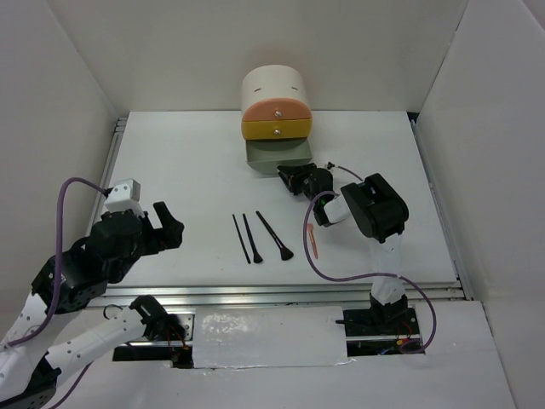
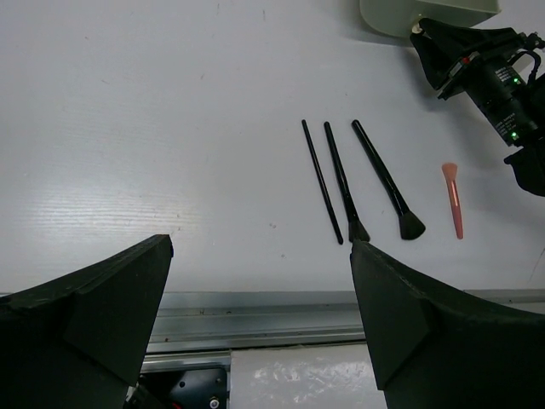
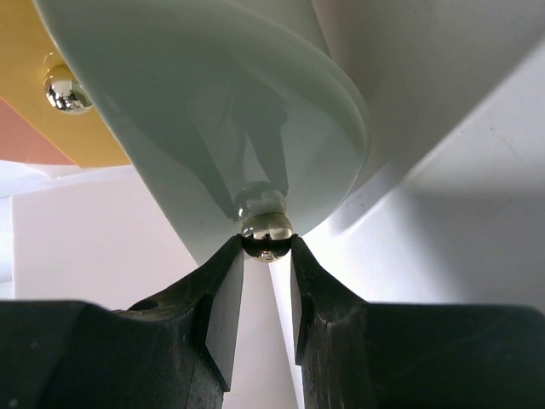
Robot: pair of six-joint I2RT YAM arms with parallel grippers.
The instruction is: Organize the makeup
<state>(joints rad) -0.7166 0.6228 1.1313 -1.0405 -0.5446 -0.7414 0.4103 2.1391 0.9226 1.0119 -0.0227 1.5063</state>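
Two thin black sticks (image 1: 239, 239) (image 1: 248, 237), a black flared-head brush (image 1: 274, 236) and one salmon-pink stick (image 1: 313, 241) lie side by side on the table's middle. They also show in the left wrist view: the sticks (image 2: 322, 181) (image 2: 343, 181), the brush (image 2: 387, 181) and the pink stick (image 2: 454, 198). My left gripper (image 1: 166, 226) (image 2: 260, 247) is open and empty, to their left. My right gripper (image 1: 294, 177) (image 3: 266, 243) is shut on the shiny round knob (image 3: 266, 228) of the pulled-out green drawer (image 1: 277, 153). The dark grey box and the teal stick are out of view.
The cream cylindrical organizer (image 1: 274, 85) stands at the back centre, its orange and yellow drawers (image 1: 277, 128) closed. The yellow drawer's knob (image 3: 64, 89) shows in the right wrist view. White walls stand on three sides, and a metal rail (image 1: 281, 294) runs along the near edge.
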